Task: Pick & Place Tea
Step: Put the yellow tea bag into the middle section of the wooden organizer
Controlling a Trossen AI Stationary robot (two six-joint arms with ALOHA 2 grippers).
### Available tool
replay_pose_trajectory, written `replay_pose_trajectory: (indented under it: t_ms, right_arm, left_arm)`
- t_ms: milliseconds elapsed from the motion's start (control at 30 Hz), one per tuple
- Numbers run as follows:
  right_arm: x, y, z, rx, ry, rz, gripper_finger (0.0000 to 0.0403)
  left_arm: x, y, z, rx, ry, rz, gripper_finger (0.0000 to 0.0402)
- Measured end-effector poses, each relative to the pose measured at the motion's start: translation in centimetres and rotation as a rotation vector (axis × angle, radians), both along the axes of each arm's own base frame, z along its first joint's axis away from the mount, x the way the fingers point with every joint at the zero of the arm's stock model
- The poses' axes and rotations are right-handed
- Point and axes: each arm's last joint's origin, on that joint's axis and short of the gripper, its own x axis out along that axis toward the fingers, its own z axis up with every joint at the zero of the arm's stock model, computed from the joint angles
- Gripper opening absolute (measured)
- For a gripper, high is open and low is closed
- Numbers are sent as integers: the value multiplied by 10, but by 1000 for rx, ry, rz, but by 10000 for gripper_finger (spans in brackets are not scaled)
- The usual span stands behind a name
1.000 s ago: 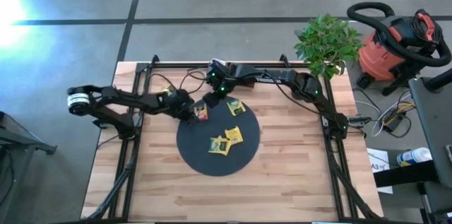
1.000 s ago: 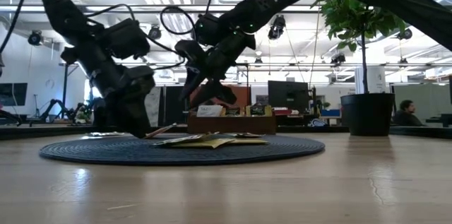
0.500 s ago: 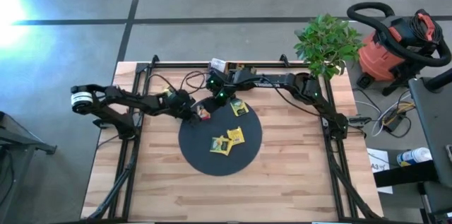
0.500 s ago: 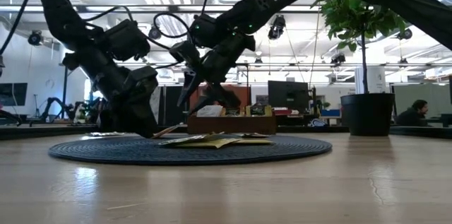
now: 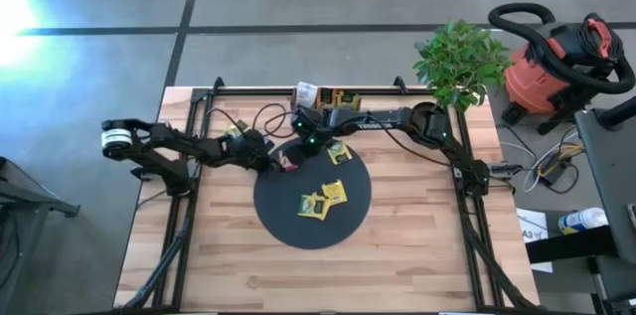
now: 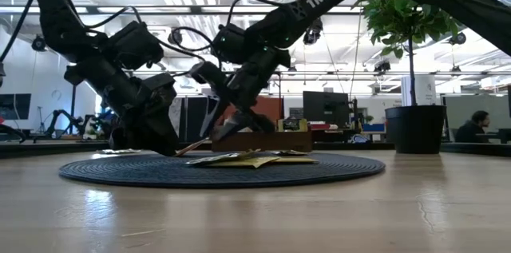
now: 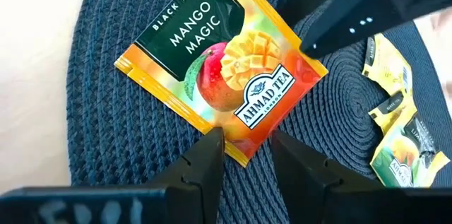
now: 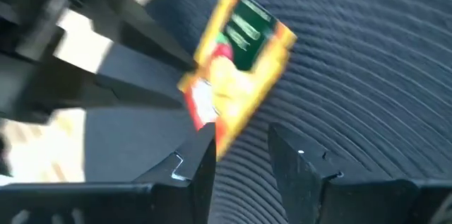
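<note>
Since everything sits on the pale wooden plank tabletop (image 5: 397,245), start there: a round dark woven mat (image 5: 298,221) lies mid-table, and both dark arms meet at its far left rim. A brown wooden compartment tray (image 5: 333,98) stands at the far table edge, a potted green plant (image 5: 459,57) at the far right corner.

Left gripper (image 7: 246,157) is low at the mat rim, fingers apart, straddling one corner of the orange-red square mango tea packet (image 7: 222,68); not clamped as far as the wrist view shows. Right gripper (image 8: 236,155) comes in from the opposite side, fingers also apart, tips just short of the same packet's edge.

That packet lies on the mat, seemingly tilted up at one side in the low view. Yellow tea packets (image 5: 320,199) lie loose near the mat centre, another packet (image 5: 339,152) nearer the far rim.

Handling guess: packet is very light, thin, glossy foil-paper, so slippery and bendy, not fragile. It lies tilted on a grippy weave, hard to get under at the low side. Best hold is probably a raised corner or edge, pinched across its thickness.
</note>
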Motion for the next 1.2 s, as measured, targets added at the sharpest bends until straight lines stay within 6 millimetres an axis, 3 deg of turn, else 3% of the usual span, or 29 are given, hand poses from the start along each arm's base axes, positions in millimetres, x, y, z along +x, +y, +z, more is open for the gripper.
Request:
replay_pose_trajectory:
  t_ms: [600, 833, 1067, 1200]
  right_arm:
    - [2, -1, -6, -26, -69, 11, 119]
    - [6, 2, -3, -27, -118, 49, 85]
    - [6, 2, -3, -50, -123, 76, 19]
    - [6, 2, -3, -75, -121, 83, 13]
  left_arm:
    - [5, -5, 4, 26, -56, -16, 125]
    - [9, -4, 9, 41, -101, -15, 125]
    - [10, -4, 11, 43, -112, -17, 126]
    - [6, -6, 18, 8, -113, -47, 126]
